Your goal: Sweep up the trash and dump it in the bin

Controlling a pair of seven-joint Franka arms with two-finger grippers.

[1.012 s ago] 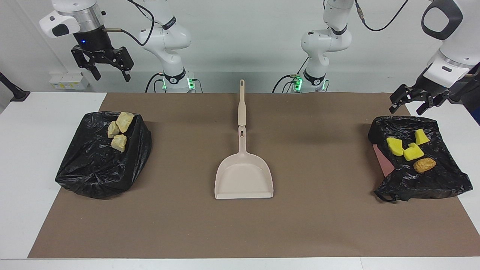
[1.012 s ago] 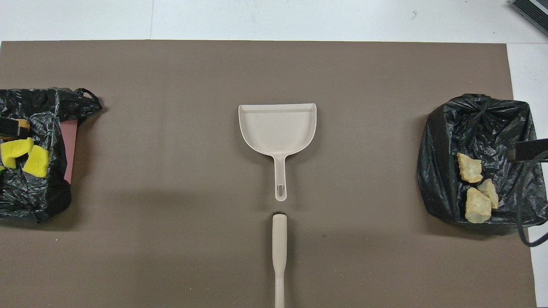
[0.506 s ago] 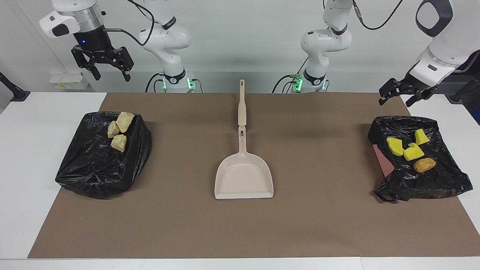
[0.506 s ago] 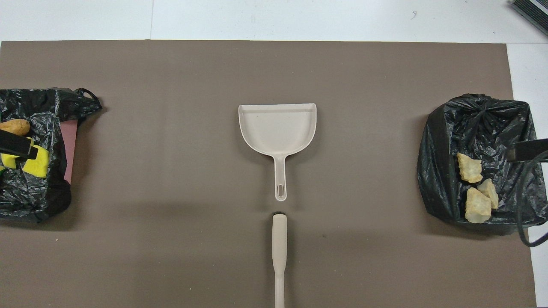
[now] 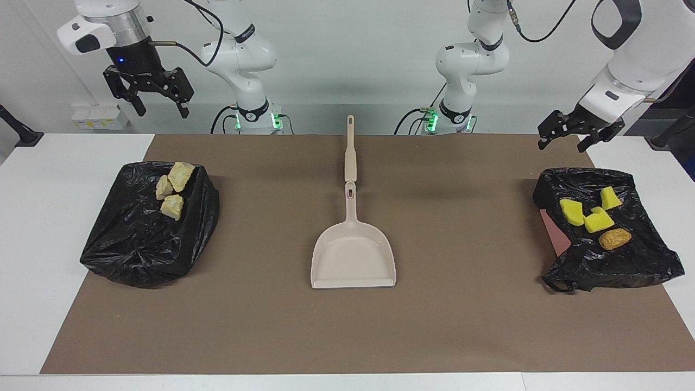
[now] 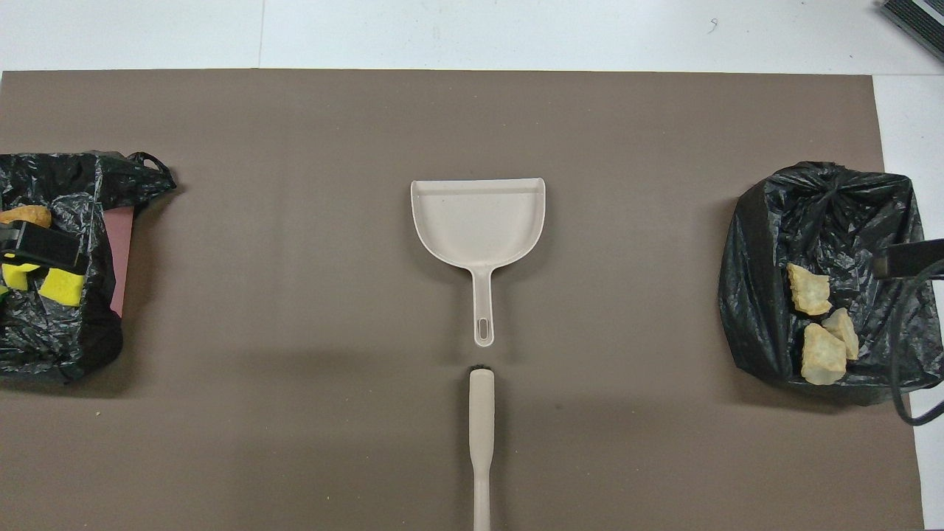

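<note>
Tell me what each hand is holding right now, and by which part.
Nothing is held. The left hand and the right hand are both open, empty and raised; dustpan and brush lie untouched.

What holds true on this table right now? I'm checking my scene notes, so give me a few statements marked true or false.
1. The dustpan is empty. True.
2. The brush lies inside the dustpan. False: it lies on the brown mat, in line with the dustpan's handle and nearer to the robots.
3. Three tan pastries sit on the black bag at the right arm's end of the table. True.
4. The left gripper holds a yellow sponge. False: it is open and holds nothing; the sponge pieces lie on the other black bag.
5. The right gripper is up in the air, open. True.
6. The bread roll lies beside the pastries. False: it lies by the sponge pieces.
</note>
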